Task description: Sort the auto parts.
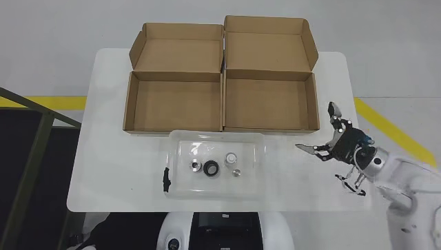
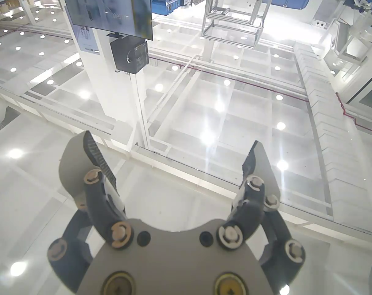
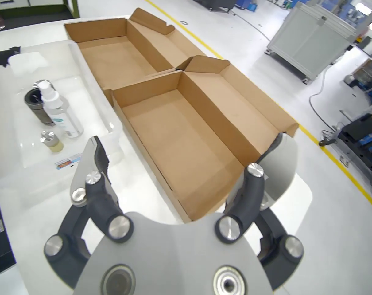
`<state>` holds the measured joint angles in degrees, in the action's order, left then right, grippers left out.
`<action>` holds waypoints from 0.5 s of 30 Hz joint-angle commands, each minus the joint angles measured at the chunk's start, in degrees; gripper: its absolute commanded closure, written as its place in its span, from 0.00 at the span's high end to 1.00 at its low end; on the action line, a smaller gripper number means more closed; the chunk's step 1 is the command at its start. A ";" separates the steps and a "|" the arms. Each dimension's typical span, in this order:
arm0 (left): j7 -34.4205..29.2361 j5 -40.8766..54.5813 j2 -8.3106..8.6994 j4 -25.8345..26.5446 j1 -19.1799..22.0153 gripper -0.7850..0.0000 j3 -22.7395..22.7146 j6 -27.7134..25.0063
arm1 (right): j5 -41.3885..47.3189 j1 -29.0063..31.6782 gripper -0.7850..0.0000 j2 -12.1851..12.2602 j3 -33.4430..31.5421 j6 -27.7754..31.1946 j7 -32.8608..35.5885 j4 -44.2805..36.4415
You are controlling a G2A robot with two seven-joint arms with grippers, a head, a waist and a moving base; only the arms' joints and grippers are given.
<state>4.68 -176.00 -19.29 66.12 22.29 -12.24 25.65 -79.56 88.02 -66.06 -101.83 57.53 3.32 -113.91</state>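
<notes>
Right gripper [image 1: 317,127] spread apart beside right cardboard box [image 1: 269,105], left gripper [image 2: 170,138] spread apart, both empty

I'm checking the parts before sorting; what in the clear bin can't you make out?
Black object on the rim of the clear plastic bin: too small in the top view, cut off by the picture edge in the right wrist view.
Black metal cylinder: partly behind the small clear spray bottle in the right wrist view.
Small coloured card: print too small in the right wrist view.
</notes>
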 commanded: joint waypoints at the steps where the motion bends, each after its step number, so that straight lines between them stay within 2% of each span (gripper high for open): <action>1: 0.00 0.00 0.00 0.00 0.00 1.00 0.00 0.00 | 1.22 -0.84 1.00 0.20 1.97 0.47 2.33 -0.31; 15: 0.00 0.00 0.00 0.00 0.00 1.00 0.00 0.00 | 6.68 -7.03 1.00 3.20 21.51 0.47 21.30 -5.27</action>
<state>4.68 -176.00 -19.29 66.12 22.29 -12.24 25.65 -73.22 81.65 -63.01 -81.90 58.00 23.28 -119.13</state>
